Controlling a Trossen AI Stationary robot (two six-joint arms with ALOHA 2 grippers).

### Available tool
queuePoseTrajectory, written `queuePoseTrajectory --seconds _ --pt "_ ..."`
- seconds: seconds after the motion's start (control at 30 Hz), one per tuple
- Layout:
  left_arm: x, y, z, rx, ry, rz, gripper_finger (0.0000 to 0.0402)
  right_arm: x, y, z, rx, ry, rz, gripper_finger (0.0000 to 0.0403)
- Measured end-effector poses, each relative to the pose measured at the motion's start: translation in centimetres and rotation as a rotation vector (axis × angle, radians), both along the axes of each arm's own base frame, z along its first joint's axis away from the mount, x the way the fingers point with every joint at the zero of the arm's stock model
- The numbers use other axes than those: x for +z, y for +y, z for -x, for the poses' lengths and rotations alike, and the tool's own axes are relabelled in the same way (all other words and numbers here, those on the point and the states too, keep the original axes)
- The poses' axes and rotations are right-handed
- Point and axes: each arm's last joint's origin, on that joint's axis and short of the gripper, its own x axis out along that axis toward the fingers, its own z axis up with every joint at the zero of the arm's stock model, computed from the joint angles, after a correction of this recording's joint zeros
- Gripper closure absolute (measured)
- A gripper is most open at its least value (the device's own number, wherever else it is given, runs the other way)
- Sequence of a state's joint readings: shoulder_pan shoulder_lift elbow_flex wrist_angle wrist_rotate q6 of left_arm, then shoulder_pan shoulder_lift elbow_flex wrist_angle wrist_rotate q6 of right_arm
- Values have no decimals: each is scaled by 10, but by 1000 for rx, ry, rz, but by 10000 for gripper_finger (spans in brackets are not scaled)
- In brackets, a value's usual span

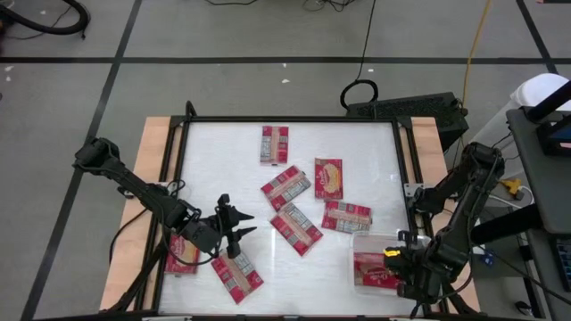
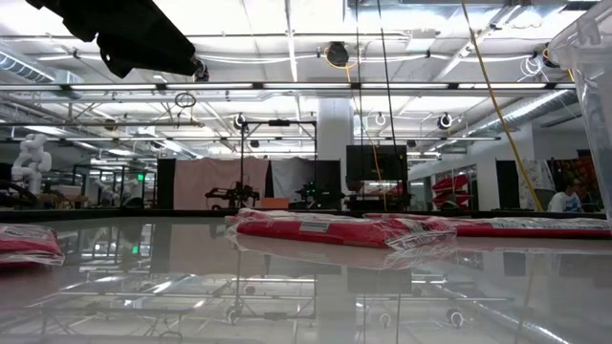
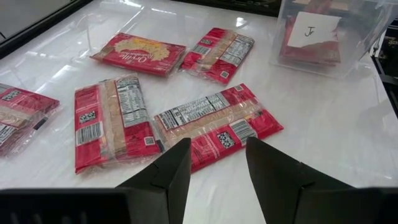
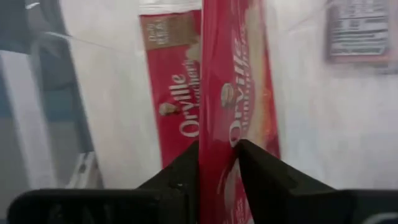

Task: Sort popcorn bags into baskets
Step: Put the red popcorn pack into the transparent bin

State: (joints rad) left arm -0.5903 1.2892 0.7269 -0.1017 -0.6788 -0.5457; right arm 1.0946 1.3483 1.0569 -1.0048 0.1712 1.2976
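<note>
Right gripper [image 4: 217, 155] over the clear bin [image 1: 361, 242] at the table's [image 1: 375, 152] near right corner, jaws pinching a red popcorn bag [image 4: 239, 81] edge-on, left gripper [image 3: 216, 163] jaws spread above scattered bags [image 1: 296, 228].

Seven popcorn bags [image 1: 274, 144] lie loose on the one white table [image 1: 375, 160], counted from above; of those seven, two show their yellow oval face and five show the printed side; one clear basket [image 1: 361, 242], just the one, with a single white paper slip [image 3: 309, 31] on its wall; over at that basket the right wrist view adds two more red packets, one flat bag [image 4: 177, 93] and one edge-on bag [image 4: 239, 74]; that makes nine bags in all that can be counted; two dark arms on the job, and so two grippers, the left gripper [image 1: 239, 223] and the right gripper [image 4: 217, 146], two fingers apiece.
</note>
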Motion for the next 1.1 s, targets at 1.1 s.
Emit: queuePoseTrajectory --seconds 1.1 --pt "0 0 0 -5 1 -9 245 57 -24 -88 -306 -661 -394 314"
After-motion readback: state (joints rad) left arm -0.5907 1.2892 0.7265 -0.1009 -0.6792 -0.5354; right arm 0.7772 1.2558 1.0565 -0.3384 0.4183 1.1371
